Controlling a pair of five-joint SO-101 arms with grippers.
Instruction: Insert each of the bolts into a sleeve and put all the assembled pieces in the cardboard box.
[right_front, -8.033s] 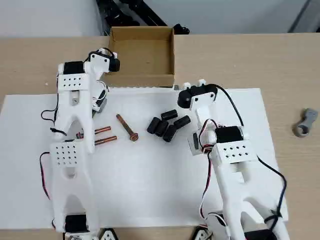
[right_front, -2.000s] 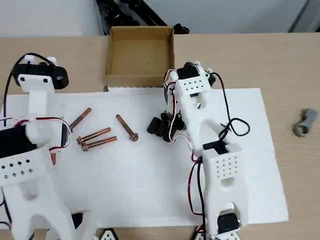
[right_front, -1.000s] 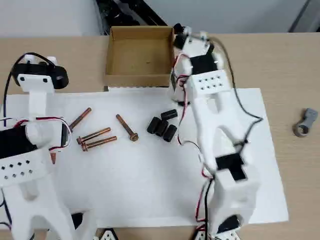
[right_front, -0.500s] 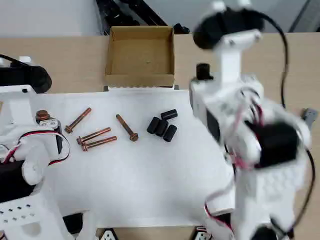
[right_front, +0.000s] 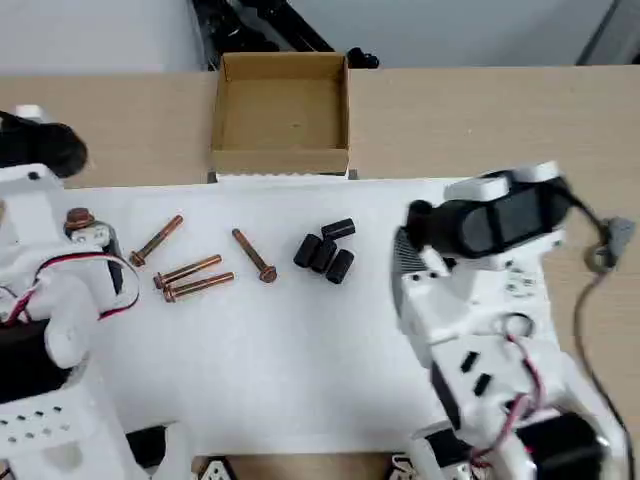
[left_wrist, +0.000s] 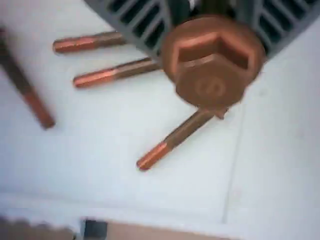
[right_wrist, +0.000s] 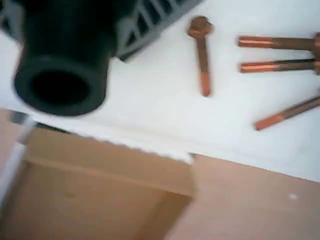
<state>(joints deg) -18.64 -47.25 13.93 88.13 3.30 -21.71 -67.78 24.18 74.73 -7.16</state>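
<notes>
Table (right_front: 450, 120) carries white sheet (right_front: 280, 360), cardboard box (right_front: 280, 160), grey part (right_front: 612, 240).

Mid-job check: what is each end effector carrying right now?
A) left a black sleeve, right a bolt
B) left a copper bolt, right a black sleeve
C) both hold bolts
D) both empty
B: the left end effector grips a copper bolt seen head-on, and the right end effector grips a black sleeve with its open bore facing the camera.
</notes>
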